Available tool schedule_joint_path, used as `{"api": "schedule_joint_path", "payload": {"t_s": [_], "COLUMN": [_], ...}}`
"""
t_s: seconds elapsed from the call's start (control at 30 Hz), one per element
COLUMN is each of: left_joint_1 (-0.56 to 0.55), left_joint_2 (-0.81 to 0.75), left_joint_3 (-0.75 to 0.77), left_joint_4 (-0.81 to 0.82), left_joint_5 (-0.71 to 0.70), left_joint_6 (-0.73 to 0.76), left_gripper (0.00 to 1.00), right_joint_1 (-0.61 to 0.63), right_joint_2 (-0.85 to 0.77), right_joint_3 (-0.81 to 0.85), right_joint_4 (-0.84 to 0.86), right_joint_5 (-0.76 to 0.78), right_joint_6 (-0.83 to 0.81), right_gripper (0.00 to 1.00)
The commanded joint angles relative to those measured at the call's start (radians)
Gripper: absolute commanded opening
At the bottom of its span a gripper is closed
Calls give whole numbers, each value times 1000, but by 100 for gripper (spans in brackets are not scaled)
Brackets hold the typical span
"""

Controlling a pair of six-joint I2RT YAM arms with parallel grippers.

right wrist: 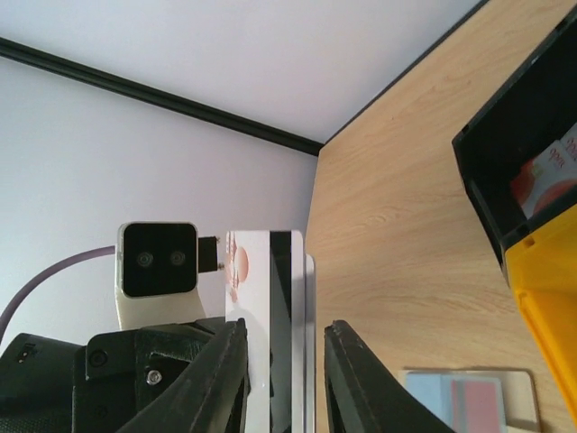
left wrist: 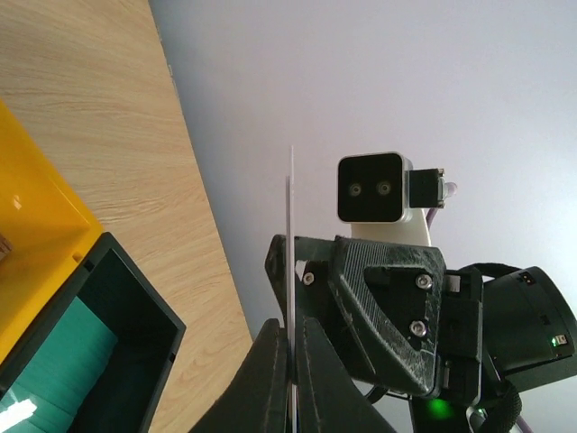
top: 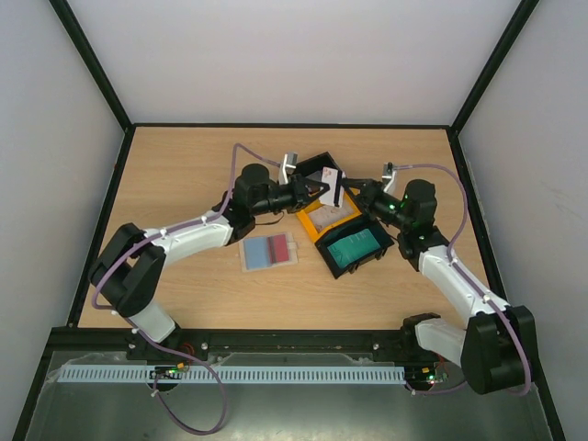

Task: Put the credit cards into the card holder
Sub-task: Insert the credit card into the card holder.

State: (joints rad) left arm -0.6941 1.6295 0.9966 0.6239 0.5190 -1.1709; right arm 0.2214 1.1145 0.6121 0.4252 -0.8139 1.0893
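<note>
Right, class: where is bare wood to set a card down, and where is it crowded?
Bare: far-left corner beyond the left arm, and the near strip in front of card holder and tray. Crowded: centre, where left gripper and right gripper meet at a credit card above it.

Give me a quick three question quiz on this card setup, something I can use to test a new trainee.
1. Multiple choice: the left claw is A) open and empty, B) shut on a card, C) out of sight.
2. True or false: the card holder lies inside the tray.
3. Fill in: the cards in the tray compartment nearest the arm bases are ___ in colour.
Key: 1 B; 2 false, it lies on the table beside the tray; 3 teal.
</note>
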Motion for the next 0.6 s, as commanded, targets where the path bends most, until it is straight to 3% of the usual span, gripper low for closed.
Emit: {"api": "schedule_joint_path", "payload": {"t_s": [0.0, 0.57], "left_joint_1": [8, 7], "left_joint_2": [-60, -78], "left_joint_3": [-39, -74], "left_joint_4": [57, 137], "left_joint_5": [13, 35], "left_joint_6": [5, -29], "left_gripper": [3, 3], "right_joint_1": [3, 3], "right_joint_2": [-36, 23], "right_joint_3": [-9, 9], "right_joint_4": [-19, -59], "right_joint_5": [57, -44], "right_joint_6": [-11, -61], "right_gripper": [24, 16]}}
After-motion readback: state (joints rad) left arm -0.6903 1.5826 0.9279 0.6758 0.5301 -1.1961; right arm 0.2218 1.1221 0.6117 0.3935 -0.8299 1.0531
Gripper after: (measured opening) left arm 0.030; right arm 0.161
